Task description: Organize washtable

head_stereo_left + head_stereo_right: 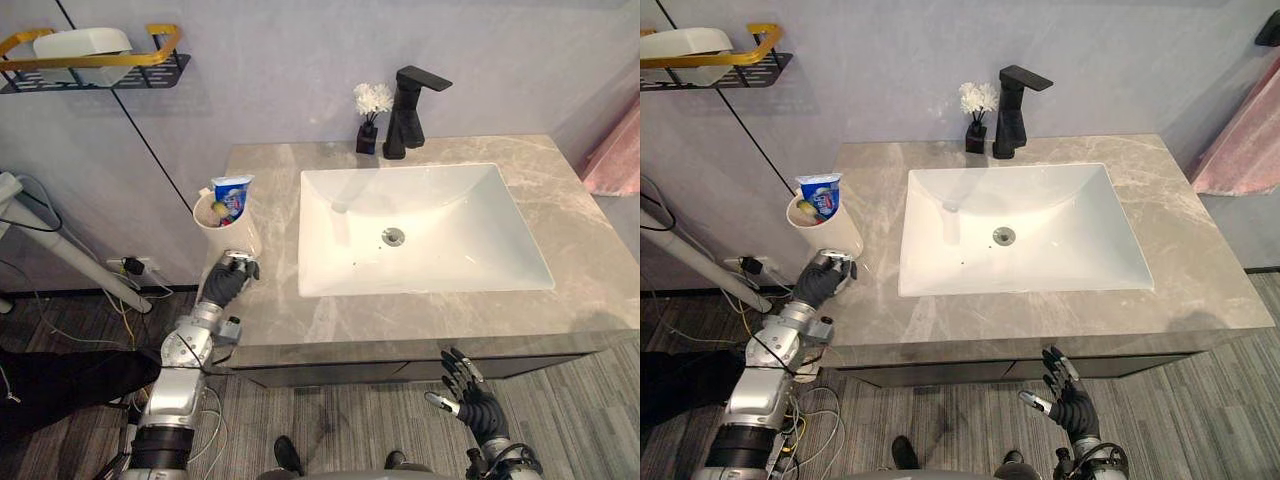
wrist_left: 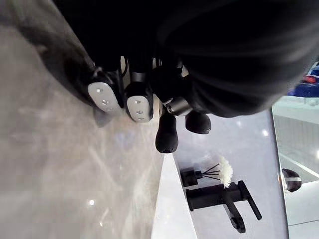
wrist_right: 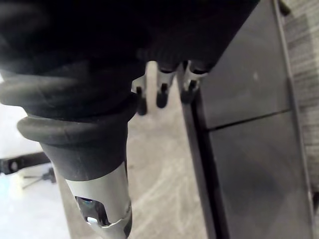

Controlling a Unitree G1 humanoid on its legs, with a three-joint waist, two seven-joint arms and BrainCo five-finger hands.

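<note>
Cup, white, holding tube: counter left edge, beside sink. Left hand: at cup's foot, grasp cannot be told. Right hand: released, spread, below counter front

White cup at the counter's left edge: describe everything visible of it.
The white cup is plain, smooth and open-topped, and looks like plastic or ceramic. It stands on the grey marbled countertop near the left edge, apart from the sink. A blue-and-white tube sticks out above its rim, with small coloured items beside it. The left hand sits at its base; whether they touch is unclear.
</note>
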